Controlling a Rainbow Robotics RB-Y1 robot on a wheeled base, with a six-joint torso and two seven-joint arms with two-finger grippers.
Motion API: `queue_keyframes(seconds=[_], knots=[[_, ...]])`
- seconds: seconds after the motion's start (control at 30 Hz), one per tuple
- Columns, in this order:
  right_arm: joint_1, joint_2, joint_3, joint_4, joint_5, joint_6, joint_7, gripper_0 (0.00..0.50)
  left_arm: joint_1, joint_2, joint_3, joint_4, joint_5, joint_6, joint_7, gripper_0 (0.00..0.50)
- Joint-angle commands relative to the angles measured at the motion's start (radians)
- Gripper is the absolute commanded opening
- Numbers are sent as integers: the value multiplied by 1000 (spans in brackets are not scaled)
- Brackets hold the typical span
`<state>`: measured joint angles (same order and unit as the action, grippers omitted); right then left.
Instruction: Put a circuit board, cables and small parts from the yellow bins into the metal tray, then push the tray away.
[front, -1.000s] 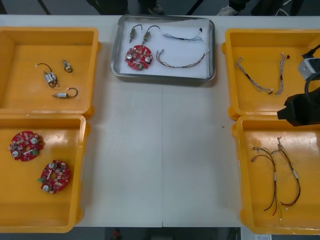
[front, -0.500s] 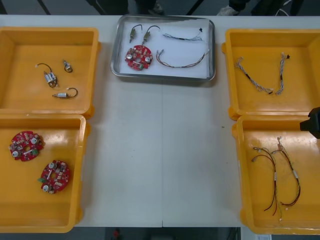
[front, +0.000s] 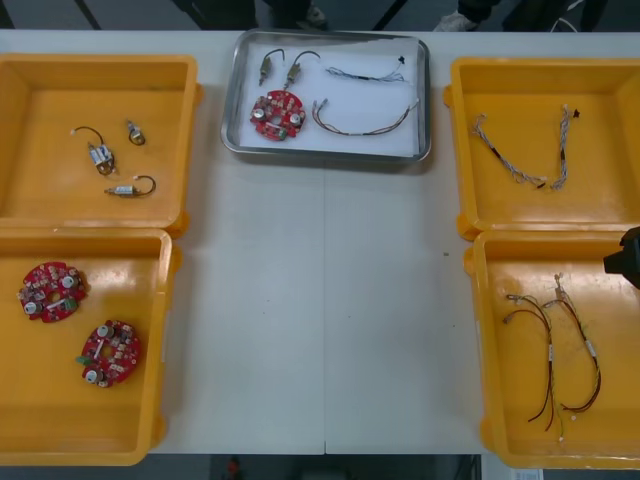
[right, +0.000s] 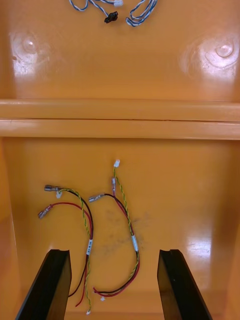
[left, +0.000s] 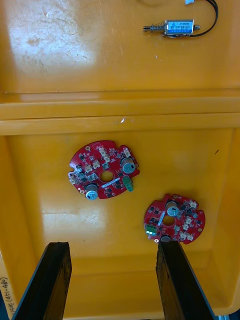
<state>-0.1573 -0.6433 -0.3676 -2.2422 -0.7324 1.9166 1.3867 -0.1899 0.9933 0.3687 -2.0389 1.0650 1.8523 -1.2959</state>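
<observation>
The metal tray (front: 236, 100) stands at the far middle of the table, white inside. It holds a red circuit board (front: 277, 110), two small metal parts (front: 281, 68), a thin dark cable (front: 368, 72) and a red and yellow cable (front: 365, 120). My right gripper (right: 112, 255) is open above the red and yellow cables (right: 90, 235) in the near right bin (front: 480, 340). Part of the right arm (front: 627, 256) shows at the front view's right edge. My left gripper (left: 112, 247) is open over two circuit boards (left: 103, 169) in the near left bin (front: 160, 400).
The far left bin (front: 188, 120) holds small metal parts (front: 100, 155). Blue and white cables (front: 520, 165) lie in the far right bin (front: 460, 130). Bare table (front: 320, 320) runs between the bins, on the near side of the tray.
The right arm has drawn back from over the right bins to the front view's right edge. Everything in the tray and the bins lies as before.
</observation>
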Motion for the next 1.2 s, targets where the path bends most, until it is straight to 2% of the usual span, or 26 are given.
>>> queue_keyframes(seconds=[0.03,1.2], knots=[[27,-39,-31,-31,-12,3,-29,500,18,47,30,-21,7,-10,-51,500],[27,-38,-31,-31,-8,3,-24,500,18,47,30,-21,7,-10,-51,500]])
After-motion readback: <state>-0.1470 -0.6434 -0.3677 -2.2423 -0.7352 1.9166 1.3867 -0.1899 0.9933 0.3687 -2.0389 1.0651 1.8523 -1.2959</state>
